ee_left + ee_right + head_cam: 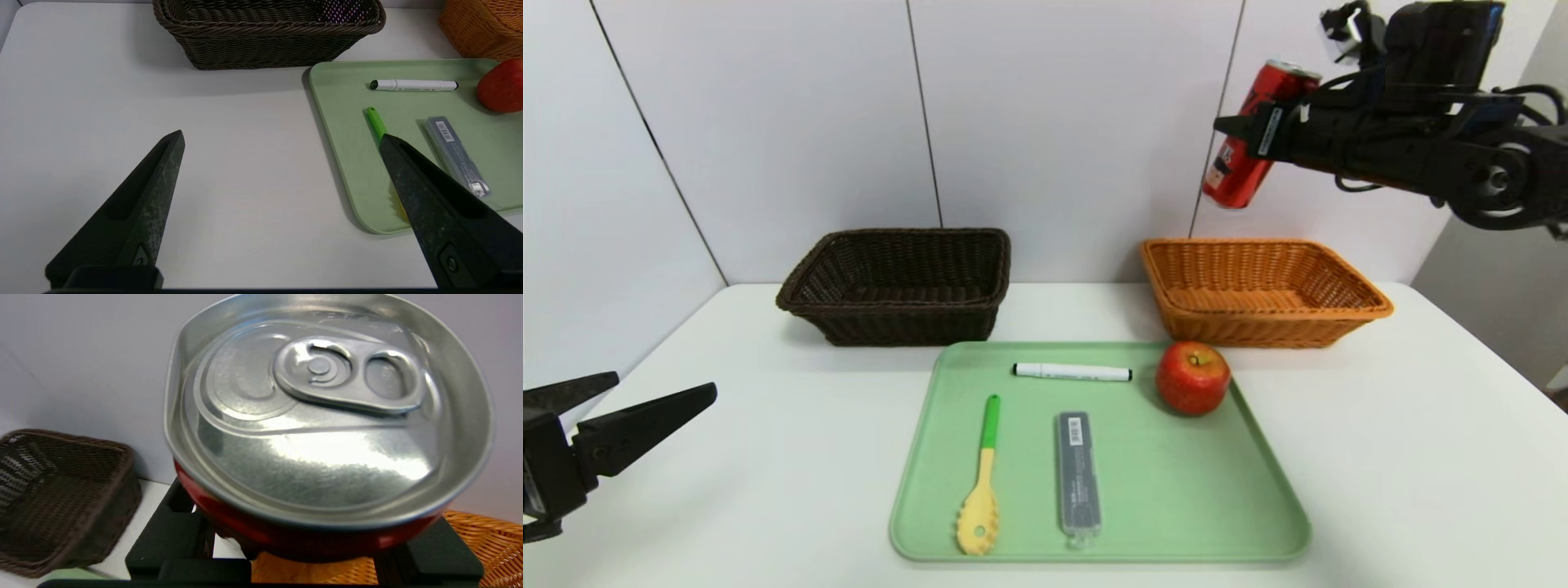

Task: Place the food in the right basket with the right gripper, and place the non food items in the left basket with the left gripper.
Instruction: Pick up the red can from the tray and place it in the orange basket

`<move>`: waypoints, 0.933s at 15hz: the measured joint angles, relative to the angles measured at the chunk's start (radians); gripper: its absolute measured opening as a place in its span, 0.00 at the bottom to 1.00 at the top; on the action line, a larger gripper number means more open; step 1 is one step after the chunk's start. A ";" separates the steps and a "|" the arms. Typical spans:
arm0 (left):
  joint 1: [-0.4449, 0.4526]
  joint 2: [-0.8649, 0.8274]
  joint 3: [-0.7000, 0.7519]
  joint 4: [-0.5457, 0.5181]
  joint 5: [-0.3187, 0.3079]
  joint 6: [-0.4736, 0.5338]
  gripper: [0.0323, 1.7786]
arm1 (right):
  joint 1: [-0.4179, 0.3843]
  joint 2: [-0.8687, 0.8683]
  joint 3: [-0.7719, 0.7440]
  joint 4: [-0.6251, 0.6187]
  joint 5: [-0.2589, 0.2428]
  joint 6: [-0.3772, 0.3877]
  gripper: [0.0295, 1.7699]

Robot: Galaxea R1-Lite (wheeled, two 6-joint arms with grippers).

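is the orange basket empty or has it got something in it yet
Empty: the orange basket shows only bare weave inside. The red can hangs tilted above it, clamped in the right tool.

Right hand (1245,131) raised, clamped; left hand (645,400) agape.

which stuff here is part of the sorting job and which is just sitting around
Part of the job:
- red can, held by right gripper
- apple
- marker
- pasta spoon
- grey case
- brown basket
- orange basket
- left gripper, open

Just there:
- green tray
- white table
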 joint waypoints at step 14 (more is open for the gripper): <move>0.000 0.087 -0.042 -0.003 -0.001 0.001 0.95 | -0.048 0.273 -0.015 -0.082 -0.008 -0.017 0.55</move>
